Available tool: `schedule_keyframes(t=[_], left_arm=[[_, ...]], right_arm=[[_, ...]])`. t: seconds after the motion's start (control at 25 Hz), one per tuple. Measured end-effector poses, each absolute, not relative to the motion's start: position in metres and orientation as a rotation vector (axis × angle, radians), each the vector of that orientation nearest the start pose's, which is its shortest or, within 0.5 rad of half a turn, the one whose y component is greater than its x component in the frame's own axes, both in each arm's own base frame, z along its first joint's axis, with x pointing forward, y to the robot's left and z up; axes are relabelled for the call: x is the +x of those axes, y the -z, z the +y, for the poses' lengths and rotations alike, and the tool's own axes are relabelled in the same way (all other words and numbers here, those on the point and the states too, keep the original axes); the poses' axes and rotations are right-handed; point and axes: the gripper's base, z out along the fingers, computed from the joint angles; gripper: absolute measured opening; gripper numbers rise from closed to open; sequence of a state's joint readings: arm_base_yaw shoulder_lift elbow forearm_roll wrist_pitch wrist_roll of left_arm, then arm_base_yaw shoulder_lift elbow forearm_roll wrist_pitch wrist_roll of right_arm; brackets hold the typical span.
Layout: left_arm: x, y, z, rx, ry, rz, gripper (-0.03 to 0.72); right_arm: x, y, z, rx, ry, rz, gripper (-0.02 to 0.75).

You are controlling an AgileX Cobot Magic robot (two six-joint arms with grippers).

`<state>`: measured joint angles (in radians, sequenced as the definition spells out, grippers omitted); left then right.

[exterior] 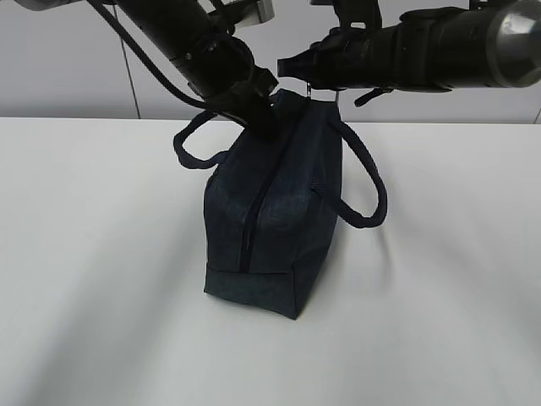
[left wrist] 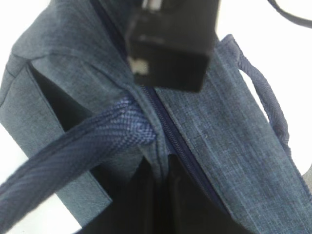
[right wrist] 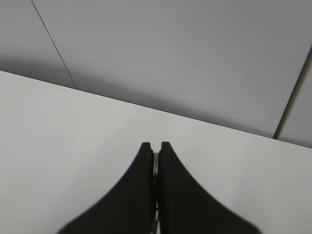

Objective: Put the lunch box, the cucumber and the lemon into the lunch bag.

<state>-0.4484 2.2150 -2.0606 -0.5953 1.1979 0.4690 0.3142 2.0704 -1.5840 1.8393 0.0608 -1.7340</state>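
The dark navy lunch bag (exterior: 270, 220) stands on the white table with its top zipper (exterior: 250, 220) closed along the length that shows. My left gripper (exterior: 256, 114) is at the bag's far top end. In the left wrist view the left gripper (left wrist: 161, 195) is shut on a fold of the bag's fabric (left wrist: 234, 122) beside the zipper (left wrist: 170, 131). My right gripper (exterior: 286, 65) hovers just above that same end. In the right wrist view the right gripper (right wrist: 155, 146) is shut with nothing seen between its fingers. The lunch box, cucumber and lemon are out of view.
The bag's two loop handles hang out to the left (exterior: 190, 152) and to the right (exterior: 368, 194). The white table (exterior: 101, 254) spreads all round the bag. A grey panelled wall stands behind the table's far edge.
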Motion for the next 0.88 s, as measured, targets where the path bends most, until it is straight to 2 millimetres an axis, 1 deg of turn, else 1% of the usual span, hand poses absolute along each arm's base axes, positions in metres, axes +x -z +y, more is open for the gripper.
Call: schedule_keyframes(t=[0.24, 0.36, 0.52, 0.6, 0.88], left_arm=[[0.412, -0.258, -0.251, 1.043, 0.809, 2.520, -0.008], [0.413, -0.258, -0.249, 1.052, 0.779, 2.523, -0.008], [0.412, -0.257, -0.248, 1.064, 0.763, 2.532, -0.009], [0.412, -0.257, -0.248, 1.066, 0.763, 2.534, -0.009], [0.412, -0.257, -0.248, 1.068, 0.759, 2.535, -0.009]], right_arm=[[0.465, -0.246, 0.157, -0.200, -0.364, 1.952, 0.000], [0.463, -0.244, 0.157, -0.166, -0.402, 1.966, 0.000], [0.457, -0.234, 0.158, -0.128, -0.465, 2.004, 0.000], [0.455, -0.232, 0.158, -0.120, -0.474, 2.012, 0.000], [0.455, -0.234, 0.159, -0.123, -0.490, 2.008, 0.000]])
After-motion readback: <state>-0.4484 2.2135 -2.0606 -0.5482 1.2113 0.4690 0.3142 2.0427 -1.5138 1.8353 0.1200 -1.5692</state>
